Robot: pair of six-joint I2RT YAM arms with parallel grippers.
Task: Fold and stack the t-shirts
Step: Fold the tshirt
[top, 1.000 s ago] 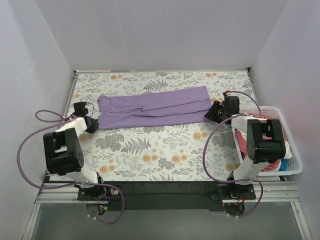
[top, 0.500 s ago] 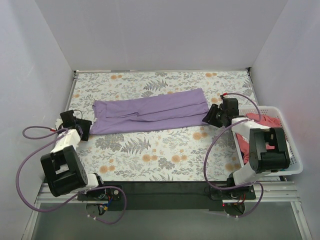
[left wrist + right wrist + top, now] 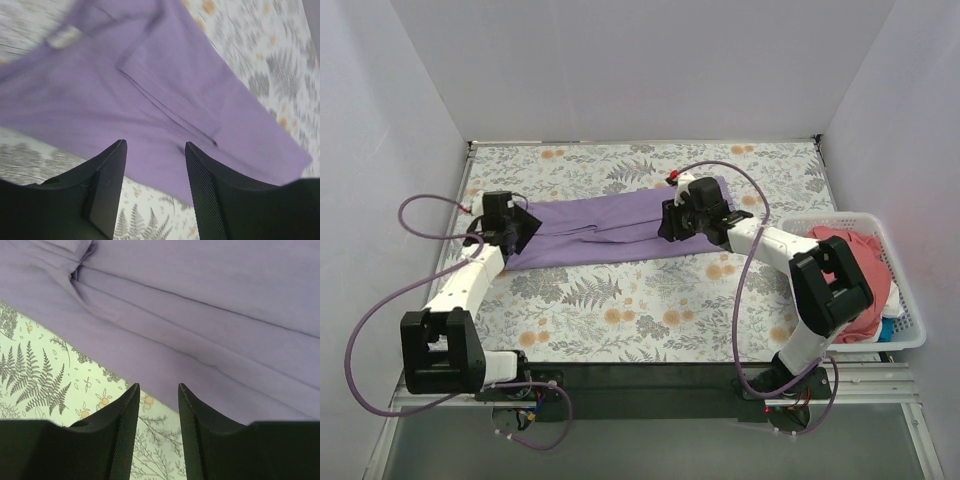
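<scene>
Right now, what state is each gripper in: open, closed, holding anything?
Left gripper: open, jaws apart above the lavender t-shirt, holding nothing.
Right gripper: open, jaws apart over that shirt's edge, holding nothing.

a fern-and-orange-flower printed table covering (image 3: 620, 300) lies flat between plain white walls (image 3: 640, 70); a white slatted plastic basket (image 3: 840, 217) sits at its right edge, toward the near side

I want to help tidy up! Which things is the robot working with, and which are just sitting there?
For the job:
lavender t-shirt, lying flat
coral-pink t-shirt, heaped in the white basket

Just there:
that basket
flowery table cover
</scene>
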